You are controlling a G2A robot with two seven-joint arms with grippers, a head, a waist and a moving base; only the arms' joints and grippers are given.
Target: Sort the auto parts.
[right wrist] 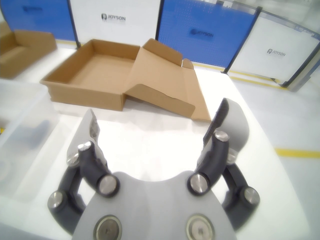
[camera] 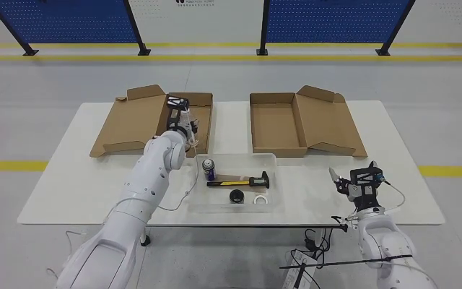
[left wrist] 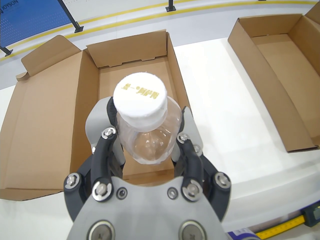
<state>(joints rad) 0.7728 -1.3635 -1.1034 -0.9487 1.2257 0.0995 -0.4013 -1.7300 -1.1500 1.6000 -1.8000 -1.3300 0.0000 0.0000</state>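
Note:
My left gripper [left wrist: 147, 126] is shut on a clear plastic bottle [left wrist: 150, 141] with a white cap [left wrist: 140, 98], held above the left cardboard box [left wrist: 87, 116]. From above, that gripper [camera: 178, 110] hangs over the same box [camera: 198, 108]. The right cardboard box [camera: 274, 128] stands open with nothing in it. A clear tray [camera: 271, 157] in the table's middle holds a purple can [camera: 208, 168], a yellow-and-black hammer [camera: 242, 180], a black ring [camera: 236, 196] and a white ring [camera: 260, 200]. My right gripper [right wrist: 158, 119] is open with nothing between its fingers, near the table's front right [camera: 354, 180].
Both boxes have flaps folded outward onto the white table [camera: 404, 144]. Blue and white panel screens [camera: 332, 20] stand behind the table beyond yellow floor lines. The tray's edge [right wrist: 22, 106] lies beside my right gripper.

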